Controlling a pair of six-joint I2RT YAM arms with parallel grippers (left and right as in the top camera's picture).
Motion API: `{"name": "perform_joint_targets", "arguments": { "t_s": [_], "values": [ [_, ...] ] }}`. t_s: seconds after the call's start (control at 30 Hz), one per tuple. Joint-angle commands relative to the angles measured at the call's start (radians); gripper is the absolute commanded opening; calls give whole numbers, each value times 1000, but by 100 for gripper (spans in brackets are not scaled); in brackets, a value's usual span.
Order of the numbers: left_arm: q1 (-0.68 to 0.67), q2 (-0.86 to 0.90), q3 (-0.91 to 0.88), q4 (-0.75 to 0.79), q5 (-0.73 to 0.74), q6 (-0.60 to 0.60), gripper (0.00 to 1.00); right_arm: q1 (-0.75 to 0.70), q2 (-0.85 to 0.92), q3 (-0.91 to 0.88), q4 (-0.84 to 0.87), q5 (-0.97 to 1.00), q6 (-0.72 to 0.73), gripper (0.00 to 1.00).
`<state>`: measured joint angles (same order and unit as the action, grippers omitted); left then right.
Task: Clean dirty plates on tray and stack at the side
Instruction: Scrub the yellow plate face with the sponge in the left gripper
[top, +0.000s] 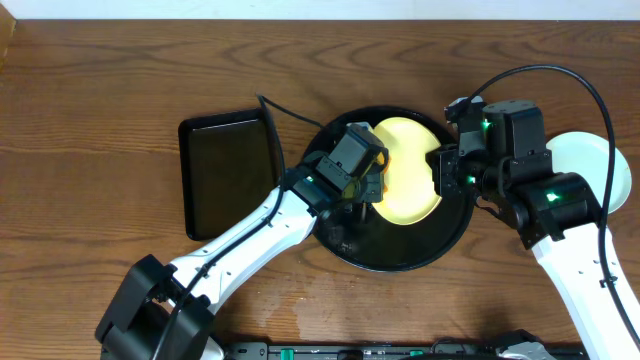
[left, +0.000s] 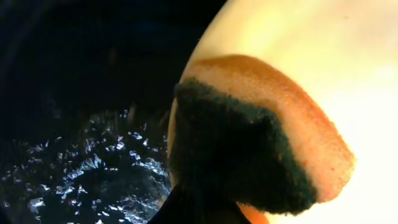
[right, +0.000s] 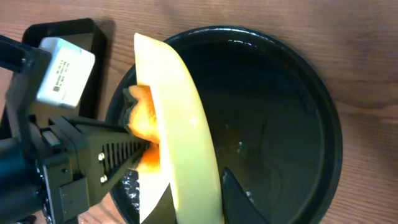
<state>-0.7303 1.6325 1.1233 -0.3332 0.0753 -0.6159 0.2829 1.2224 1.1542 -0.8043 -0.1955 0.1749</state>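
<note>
Right end effector (top: 438, 172) over black tray (top: 400, 255), pinching rim of tilted yellow plate (top: 410, 170). Left end effector (top: 358, 185) clamped on sponge (left: 261, 130), sponge pressed against plate face. Step: scrubbing. Next, likely: finish wiping, then stack plate right, beside mint plate (top: 605, 170).

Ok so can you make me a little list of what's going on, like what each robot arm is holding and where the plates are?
left jaws: shut on the sponge
right jaws: shut on the rim of the yellow plate
yellow plate: tilted up on edge above the round black tray
sponge: orange with a dark scrubby side, pressed against the yellow plate's face
pale plate: on the table at the right, partly hidden by the right arm
rectangular black tray: left of the round black tray
</note>
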Motion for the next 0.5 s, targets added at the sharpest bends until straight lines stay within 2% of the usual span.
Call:
{"name": "perform_joint_targets", "arguments": {
  "t_s": [0.0,0.1,0.23,0.33,0.47],
  "values": [
    [19,24,5,-17,-93,58,7,13,-37,24,-5,14,10,1],
    [19,3,11,63,128,34,7,13,-34,24,-6,23,11,1],
    [13,1,11,225,492,-104,8,13,-27,24,-3,24,13,1],
    [-8,0,11,328,629,-166,8,13,-23,24,4,27,31,1],
    [-46,0,11,361,685,-239,7,12,-18,24,12,37,34,1]
  ]
}}
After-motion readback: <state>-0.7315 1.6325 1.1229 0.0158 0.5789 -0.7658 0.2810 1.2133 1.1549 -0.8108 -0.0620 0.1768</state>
